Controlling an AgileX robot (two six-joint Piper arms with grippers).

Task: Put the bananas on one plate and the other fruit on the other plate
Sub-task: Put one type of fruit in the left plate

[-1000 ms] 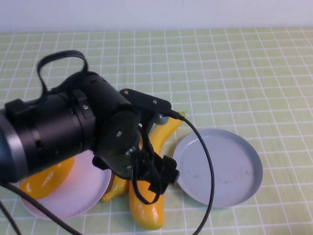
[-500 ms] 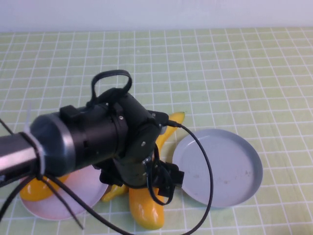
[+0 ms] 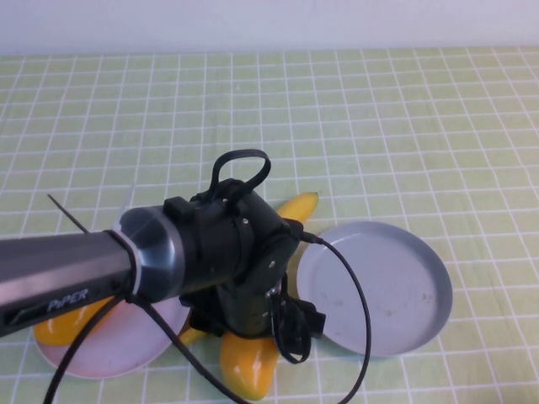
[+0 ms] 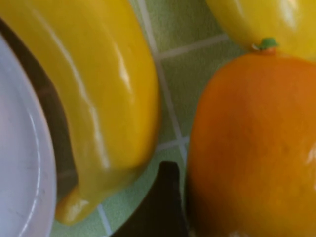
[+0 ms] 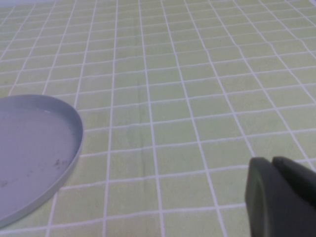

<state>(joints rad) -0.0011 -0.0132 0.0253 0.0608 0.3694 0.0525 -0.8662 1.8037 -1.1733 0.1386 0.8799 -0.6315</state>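
Note:
My left gripper is low over the fruit pile between the plates, open, with one dark finger beside a mango. That mango sticks out below the wrist in the high view. One banana lies between this mango and the pink plate; the second banana lies past the mango, its tip near the grey-blue plate. The other mango lies on the pink plate. My right gripper is shut, empty, over bare cloth.
The green checked cloth covers the table. The left arm stretches in from the left and hides most of the fruit pile. The grey-blue plate's rim also shows in the right wrist view.
My left arm has swung further out and lowered onto the fruit pile, ending over the mango between the plates. That mango has shifted and tilted slightly; the plates have not moved.

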